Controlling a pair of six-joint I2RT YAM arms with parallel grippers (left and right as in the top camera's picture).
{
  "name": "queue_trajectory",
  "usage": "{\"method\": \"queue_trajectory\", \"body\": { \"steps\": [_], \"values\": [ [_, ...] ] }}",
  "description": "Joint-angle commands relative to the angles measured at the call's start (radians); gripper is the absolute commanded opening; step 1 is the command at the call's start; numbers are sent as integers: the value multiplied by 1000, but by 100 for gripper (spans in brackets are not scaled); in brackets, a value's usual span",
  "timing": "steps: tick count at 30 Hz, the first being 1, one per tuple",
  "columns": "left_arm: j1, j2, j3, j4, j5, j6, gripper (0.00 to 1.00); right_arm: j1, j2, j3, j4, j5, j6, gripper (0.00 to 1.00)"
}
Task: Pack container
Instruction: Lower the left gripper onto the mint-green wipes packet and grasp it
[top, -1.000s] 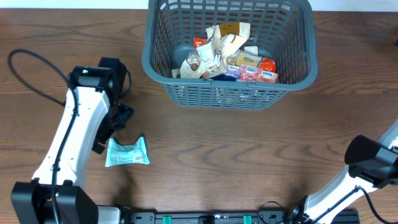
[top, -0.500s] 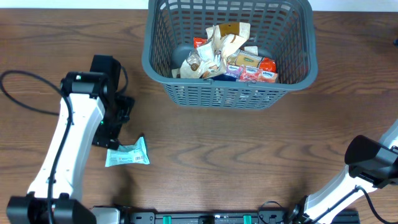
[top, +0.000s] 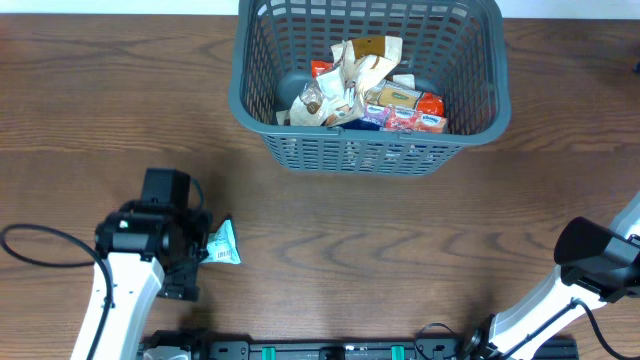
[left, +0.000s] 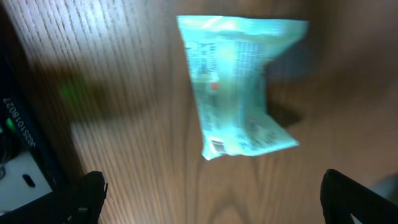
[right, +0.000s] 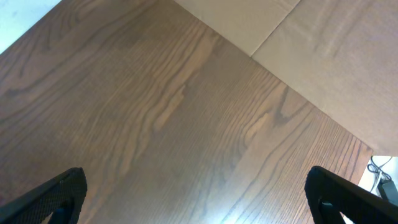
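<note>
The container (top: 370, 150), a large grey-blue lattice basket, stands at the back centre of the wooden table and holds several snack packs (top: 372, 92). A pale teal snack pack (top: 224, 246) lies flat on the table at the front left, mostly covered from above by my left arm (top: 150, 238). In the left wrist view the teal pack (left: 239, 87) lies ahead of my left gripper (left: 214, 202), whose fingers stand wide open over bare wood. My right gripper (right: 202, 199) is open too, above bare table, and its arm (top: 600, 262) sits at the front right corner.
A black cable (top: 40, 240) attached to my left arm loops in the air left of it. A black rail (top: 330, 350) runs along the front edge. The right wrist view shows the table's edge with a beige surface (right: 323, 56) beyond it.
My left arm has swung back toward the front edge and now sits over the teal pack, hiding most of it. The pack, the basket and the right arm have stayed put.
</note>
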Motion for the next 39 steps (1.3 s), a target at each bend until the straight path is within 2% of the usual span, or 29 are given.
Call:
{"method": "queue_trajectory", "body": {
  "steps": [1,13,39],
  "values": [
    [2,-5,-61,35,-9,-16,99,-2,10,-4,2,11,13,99],
    [4,77,-153,291,-55,-16,99,-2,10,-4,2,11,13,99],
    [3,266,-159,368,-84,-50,99,-2,10,-4,2,10,13,99]
  ]
}}
